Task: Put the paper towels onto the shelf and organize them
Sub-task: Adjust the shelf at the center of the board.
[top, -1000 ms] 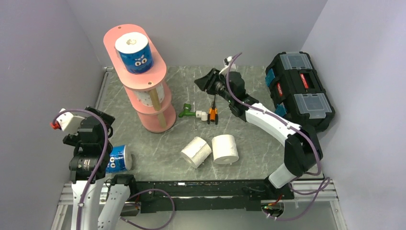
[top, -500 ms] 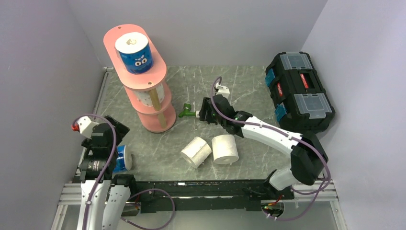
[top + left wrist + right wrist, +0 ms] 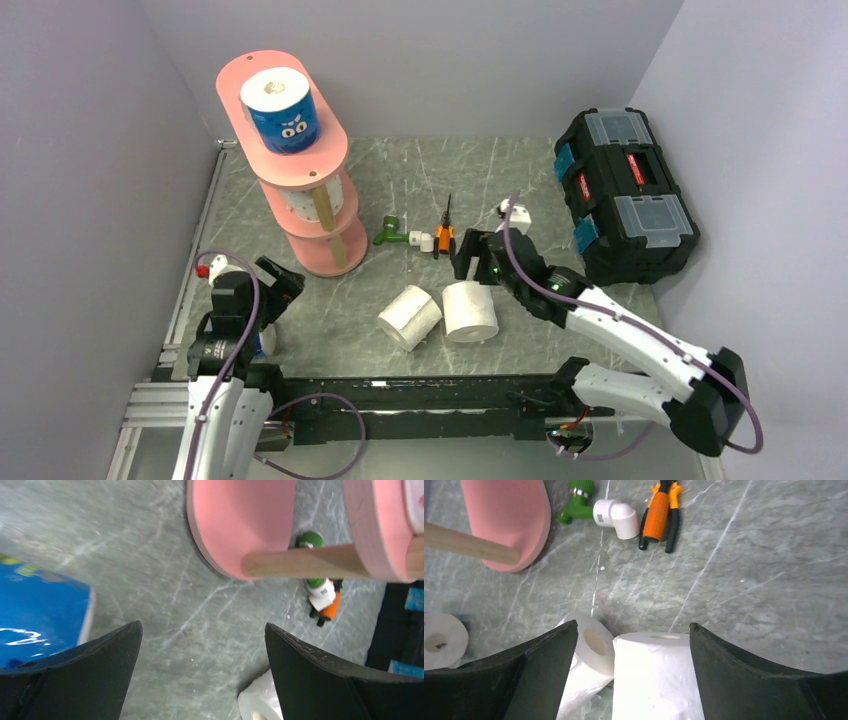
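The pink shelf (image 3: 262,73) stands at the back left. A blue cartoon-eyed roll (image 3: 281,110) sits on its top board and a white roll (image 3: 300,206) on the middle tier. Two plain white rolls are on the table: both lying (image 3: 410,316) on their sides. My right gripper (image 3: 470,262) is open just behind the right-hand roll (image 3: 656,675), which shows between its fingers (image 3: 633,625), with the other roll (image 3: 586,665) beside it. My left gripper (image 3: 278,284) is open and empty (image 3: 202,624). A blue-wrapped roll (image 3: 40,615) lies just left of it, mostly hidden under the arm in the top view.
A black toolbox (image 3: 625,190) stands at the right. A green-and-white plastic tool (image 3: 400,236) and orange pliers (image 3: 445,236) lie behind the white rolls. The shelf's bottom board (image 3: 240,520) is just ahead of the left gripper. Grey walls enclose three sides.
My right arm has swung back from the far middle and come down behind the right-hand white roll. My left arm has dropped and shifted right over the blue-wrapped roll.
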